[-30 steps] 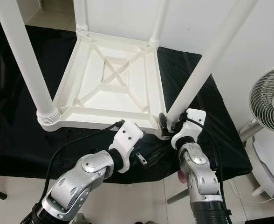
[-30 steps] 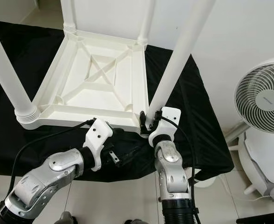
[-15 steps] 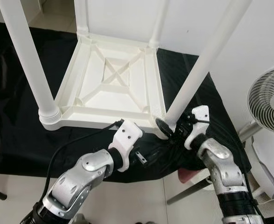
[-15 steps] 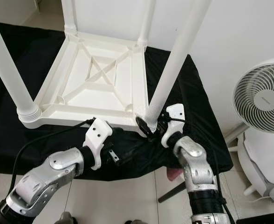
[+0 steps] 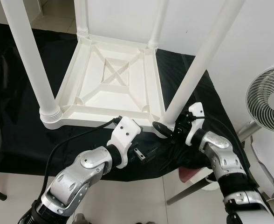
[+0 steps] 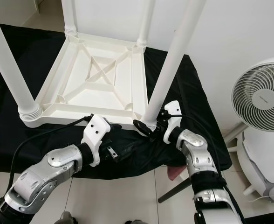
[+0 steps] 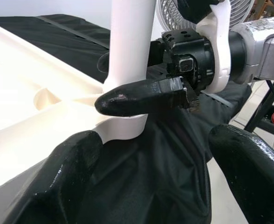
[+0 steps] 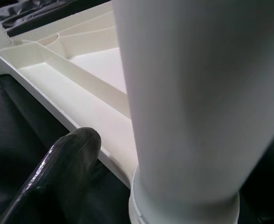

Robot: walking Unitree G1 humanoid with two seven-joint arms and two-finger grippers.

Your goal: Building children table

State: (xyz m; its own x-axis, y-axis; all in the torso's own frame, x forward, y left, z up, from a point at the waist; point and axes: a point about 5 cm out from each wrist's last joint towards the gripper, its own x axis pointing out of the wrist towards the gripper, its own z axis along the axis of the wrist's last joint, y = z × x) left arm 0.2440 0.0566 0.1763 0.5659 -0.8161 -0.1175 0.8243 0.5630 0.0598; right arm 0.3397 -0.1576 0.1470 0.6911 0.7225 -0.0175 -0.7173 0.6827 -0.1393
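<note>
A white children's table (image 5: pixel 99 122) lies upside down on a black cloth (image 5: pixel 16 135), its legs pointing up. My right gripper (image 5: pixel 167 127) is at the foot of the near-right leg (image 5: pixel 193 79), open around it just above the corner socket. One of its fingers (image 7: pixel 137 100) crosses the front of the leg (image 7: pixel 130 46). That leg (image 8: pixel 197 93) looms close beside a finger (image 8: pixel 58 172). My left gripper (image 7: pixel 155 177) is open over the cloth just in front of that corner, its fingers (image 7: pixel 67 182) wide apart with nothing between them.
A white fan (image 5: pixel 270 100) stands on the floor at the right. The near-left leg (image 5: pixel 32 70) rises tall at the left, and two far legs (image 5: pixel 81 16) stand at the back. A metal stand and a pink object (image 5: pixel 188 173) sit under the table's front right edge.
My right forearm has swung out to the right and the wrist has turned, while its gripper stayed at the foot of the near-right leg. The left arm has barely moved.
</note>
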